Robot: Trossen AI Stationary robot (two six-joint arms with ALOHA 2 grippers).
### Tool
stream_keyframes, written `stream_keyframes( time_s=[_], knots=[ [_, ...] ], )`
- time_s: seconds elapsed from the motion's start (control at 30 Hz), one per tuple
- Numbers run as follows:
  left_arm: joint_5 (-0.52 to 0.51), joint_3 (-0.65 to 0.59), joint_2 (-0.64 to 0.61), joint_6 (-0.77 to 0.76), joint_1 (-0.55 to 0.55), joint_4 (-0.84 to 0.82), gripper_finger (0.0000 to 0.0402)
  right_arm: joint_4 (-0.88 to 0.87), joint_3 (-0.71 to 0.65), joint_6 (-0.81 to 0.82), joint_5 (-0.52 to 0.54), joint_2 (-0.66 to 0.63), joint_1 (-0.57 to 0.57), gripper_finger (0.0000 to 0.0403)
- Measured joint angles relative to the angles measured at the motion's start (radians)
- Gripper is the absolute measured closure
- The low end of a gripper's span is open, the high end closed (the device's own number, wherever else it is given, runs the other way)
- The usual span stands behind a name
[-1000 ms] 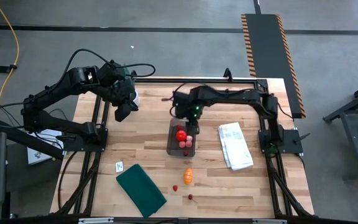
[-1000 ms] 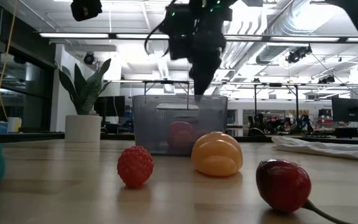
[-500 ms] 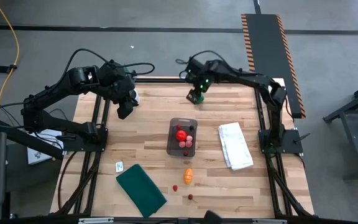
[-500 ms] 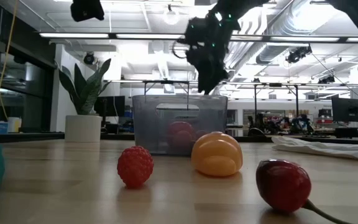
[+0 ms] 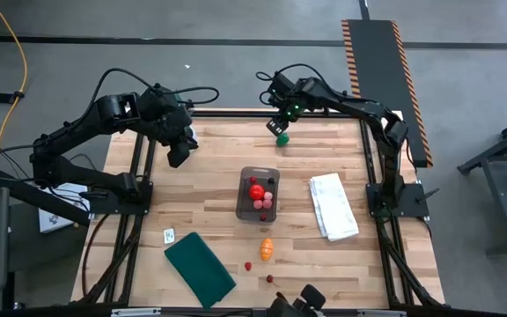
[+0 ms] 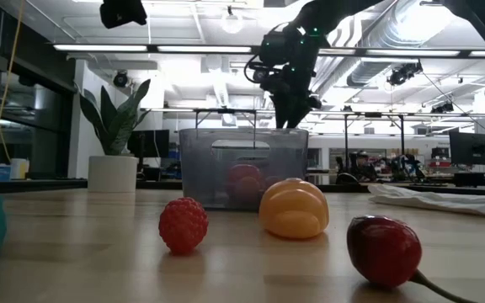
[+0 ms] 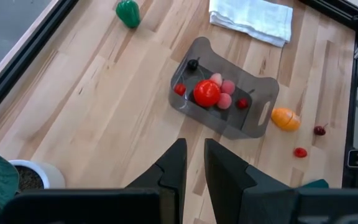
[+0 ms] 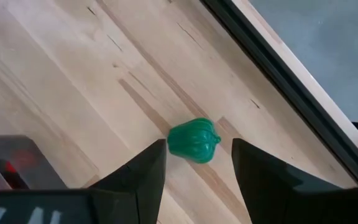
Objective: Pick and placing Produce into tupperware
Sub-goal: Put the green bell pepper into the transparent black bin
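Note:
The clear grey tupperware [image 5: 257,207] stands mid-table. Inside it lie a red ball [image 5: 256,190] and small pink, red and dark pieces. A green round piece of produce [image 5: 282,138] rests on the wood near the far edge. My right gripper [image 8: 197,167] hangs part open well above it, touching nothing. An orange piece [image 5: 267,249], a red berry [image 5: 248,265] and a dark cherry [image 5: 270,278] lie on the table nearer the front. My left gripper [image 7: 194,165] waits raised at the far left, its fingers nearly together and holding nothing.
A folded white cloth [image 5: 333,205] lies right of the tupperware. A dark green cloth [image 5: 200,269] and a small card [image 5: 169,235] lie at the near left. A potted spiky plant [image 6: 113,143] stands at the far left under my left arm. The black table frame [image 8: 272,62] runs just beyond the green piece.
My right gripper has swung from above the tupperware toward the table's far edge, rolling its wrist, and slowed over the green piece. The green piece and the produce in the tupperware have stayed where they were.

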Motion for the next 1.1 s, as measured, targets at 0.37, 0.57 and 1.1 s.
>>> stream_keyframes(
  time_s=[0.37,0.57,1.1],
  knots=[
    [0.003,0.0,0.0,0.002,0.0,0.0,0.0356,-0.008,0.0,0.026,0.108,0.0,0.0,0.0229],
    [0.003,0.0,0.0,0.0,0.0,0.0,0.0356,-0.007,0.0,0.041,0.151,0.0,0.0,0.0229],
    [0.003,0.0,0.0,-0.006,0.0,0.0,0.0356,-0.001,0.0,-0.064,0.158,0.0,0.0,0.0229]
  ],
)
